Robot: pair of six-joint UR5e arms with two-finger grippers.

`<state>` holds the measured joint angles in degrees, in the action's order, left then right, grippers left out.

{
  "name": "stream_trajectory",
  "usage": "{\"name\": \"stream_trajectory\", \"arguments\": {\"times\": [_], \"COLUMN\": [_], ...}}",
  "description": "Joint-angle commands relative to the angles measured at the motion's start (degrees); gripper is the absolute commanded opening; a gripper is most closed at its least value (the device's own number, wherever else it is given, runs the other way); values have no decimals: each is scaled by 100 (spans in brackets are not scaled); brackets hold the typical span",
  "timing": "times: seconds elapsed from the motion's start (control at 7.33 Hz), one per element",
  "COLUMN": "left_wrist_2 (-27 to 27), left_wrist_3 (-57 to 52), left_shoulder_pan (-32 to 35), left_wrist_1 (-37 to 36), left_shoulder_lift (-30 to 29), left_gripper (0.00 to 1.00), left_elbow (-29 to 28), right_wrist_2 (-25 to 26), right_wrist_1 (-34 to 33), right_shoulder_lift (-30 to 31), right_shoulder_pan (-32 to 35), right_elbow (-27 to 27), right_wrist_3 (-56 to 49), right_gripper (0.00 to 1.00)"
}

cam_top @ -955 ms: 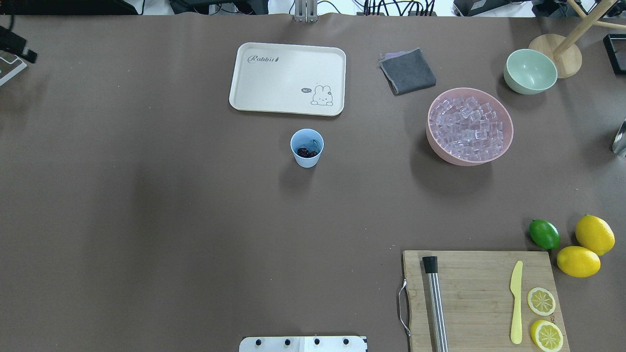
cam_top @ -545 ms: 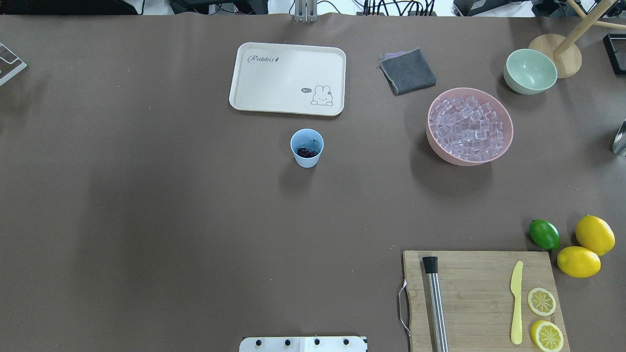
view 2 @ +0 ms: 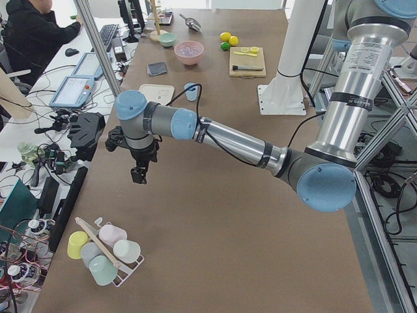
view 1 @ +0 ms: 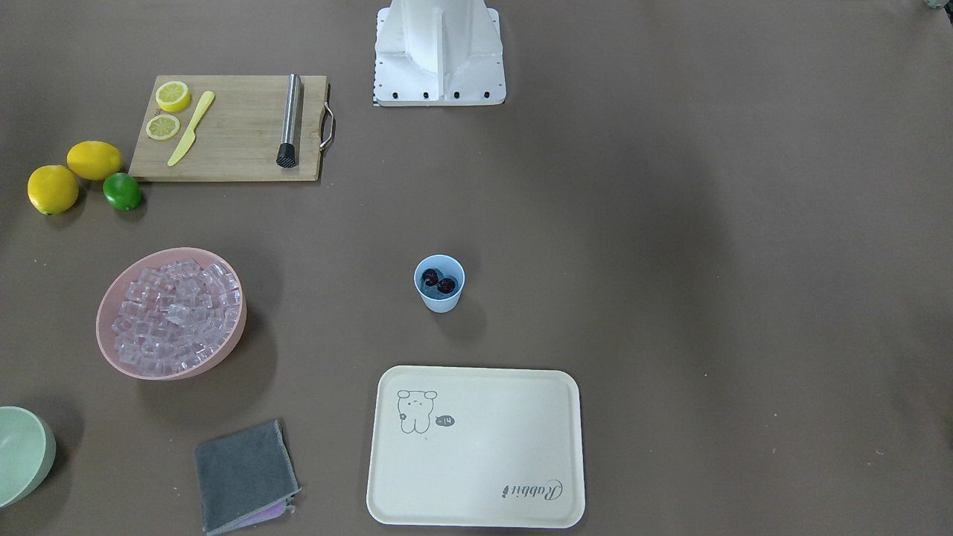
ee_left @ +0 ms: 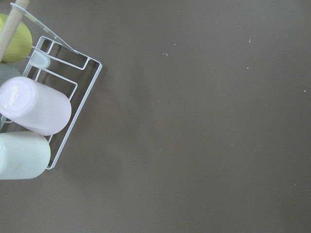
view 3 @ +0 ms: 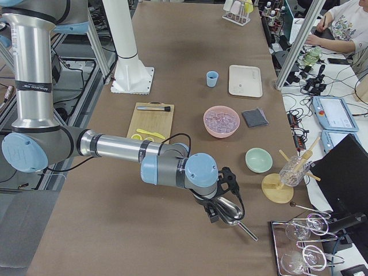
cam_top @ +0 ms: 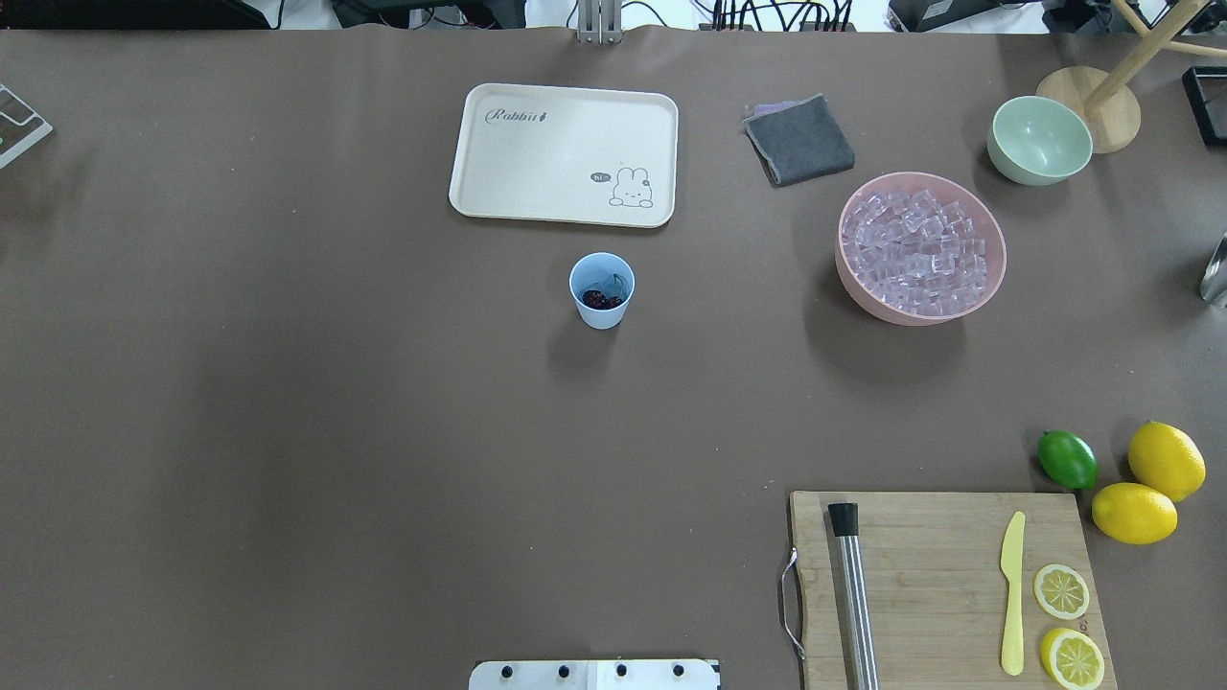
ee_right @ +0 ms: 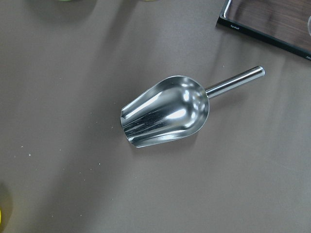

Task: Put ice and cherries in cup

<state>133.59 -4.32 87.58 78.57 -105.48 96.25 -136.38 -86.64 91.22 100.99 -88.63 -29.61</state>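
Overhead exterior view: cup (cam_top: 602,289) stands upright near the middle of the tabletop (cam_top: 288,402), just on the robot's side of the cream tray (cam_top: 537,182); no arm shows in this view.
Cherries: 2 dark fruits (cam_top: 603,300) lie at the bottom of the cup, thin stems beside them.
Ice: clear cubes (cam_top: 918,251) are heaped in the pink bowl (cam_top: 856,292), well to the right of the cup; no cube can be made out inside the cup.
Scoop: metal scoop (ee_right: 167,110) lies on the tabletop at the far right end, hollow side up and empty, straight below the right wrist camera.
Right pincer: it (view 3: 214,214) hangs close over the scoop in the exterior right view; I cannot tell whether the fingers are apart or together, but they do not touch the scoop.
Left pincer: it (view 2: 138,173) points down over bare tabletop at the left end, near the wire rack (ee_left: 73,92) of tumblers and well apart from the cup; whether it is apart or together cannot be told.
Done: cherries are in the cup.
Left to do: the ice, all of it, as far as the pictures show.
Progress: judged about half.
Likely next step: the right arm takes the scoop, loads it at the pink bowl and tips cubes into the cup.
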Motion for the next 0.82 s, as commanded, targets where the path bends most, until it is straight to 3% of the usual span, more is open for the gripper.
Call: {"name": "stream_trajectory", "arguments": {"times": [0.0, 0.27, 0.68], "left_wrist_2": [-114, -114, -123], "left_wrist_3": [98, 90, 55], "left_shoulder_pan": [-4, 14, -4], "left_wrist_1": [167, 141, 150], "left_shoulder_lift": [-8, 45, 98], "left_gripper": [98, 98, 98], "left_elbow": [131, 262, 262], "right_wrist_2": [41, 250, 279], "right_wrist_1": [-246, -930, -1180], "right_shoulder_lift": [-427, -842, -580], "right_shoulder_pan": [-114, -675, -704], "right_elbow": [-22, -599, -972], "right_wrist_3": [226, 874, 913], "right_gripper": [99, 99, 99]}}
